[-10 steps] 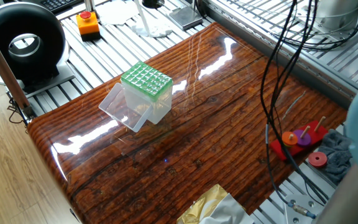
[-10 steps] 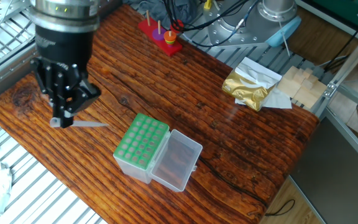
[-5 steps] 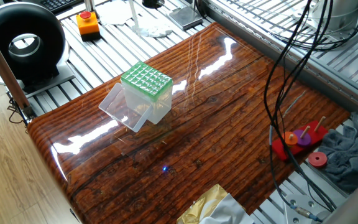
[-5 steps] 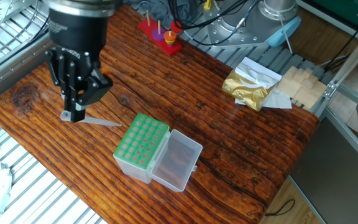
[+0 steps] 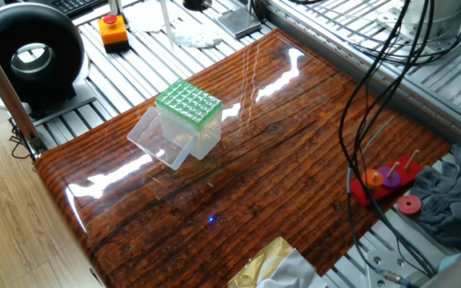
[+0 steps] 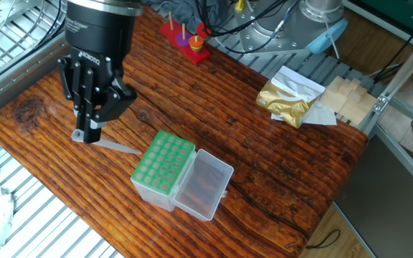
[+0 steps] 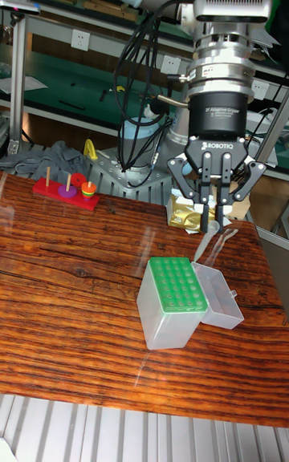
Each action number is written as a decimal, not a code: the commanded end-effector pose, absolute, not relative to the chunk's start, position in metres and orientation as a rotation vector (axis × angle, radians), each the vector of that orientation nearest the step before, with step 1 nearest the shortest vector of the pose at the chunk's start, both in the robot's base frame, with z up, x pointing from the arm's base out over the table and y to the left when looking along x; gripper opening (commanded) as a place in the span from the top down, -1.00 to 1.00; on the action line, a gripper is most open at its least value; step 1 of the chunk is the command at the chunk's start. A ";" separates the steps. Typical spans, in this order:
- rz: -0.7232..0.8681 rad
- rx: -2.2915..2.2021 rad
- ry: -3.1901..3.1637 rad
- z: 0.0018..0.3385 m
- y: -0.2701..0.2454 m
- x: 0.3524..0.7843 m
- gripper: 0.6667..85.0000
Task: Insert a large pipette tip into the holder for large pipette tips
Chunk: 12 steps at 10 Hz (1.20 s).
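Gripper hangs above the table, fingers pointing down, jaws closed on the wide end of the tip. Tip sits tilted: in the other fixed view its point angles down toward the holder; in the tall view the tip slants from the fingers down toward the holder, ending just above and behind the green grid. Whether the point touches anything, can't tell. Holder stands upright mid-table with its clear lid flipped open flat beside it. Grid holes look unfilled from what shows. Red peg base sits well apart at the far edge; gold foil bag near the other edge.
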State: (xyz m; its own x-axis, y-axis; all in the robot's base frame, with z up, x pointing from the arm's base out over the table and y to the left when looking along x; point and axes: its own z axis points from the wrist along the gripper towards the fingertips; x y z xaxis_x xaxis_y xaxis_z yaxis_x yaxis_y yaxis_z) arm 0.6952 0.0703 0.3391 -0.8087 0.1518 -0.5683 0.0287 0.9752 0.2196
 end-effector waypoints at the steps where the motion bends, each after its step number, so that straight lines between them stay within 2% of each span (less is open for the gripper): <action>1: 0.270 0.096 2.483 0.335 0.063 0.691 0.99; 6: 0.284 0.130 2.406 0.331 0.066 0.690 0.99; 12: 0.280 0.131 2.387 0.305 0.065 0.681 0.99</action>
State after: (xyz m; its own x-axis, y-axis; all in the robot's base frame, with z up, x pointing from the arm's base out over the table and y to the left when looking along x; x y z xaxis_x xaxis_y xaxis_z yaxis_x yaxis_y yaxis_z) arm 0.6847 0.0670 0.3134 -0.7484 0.1677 -0.6417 0.0194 0.9726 0.2316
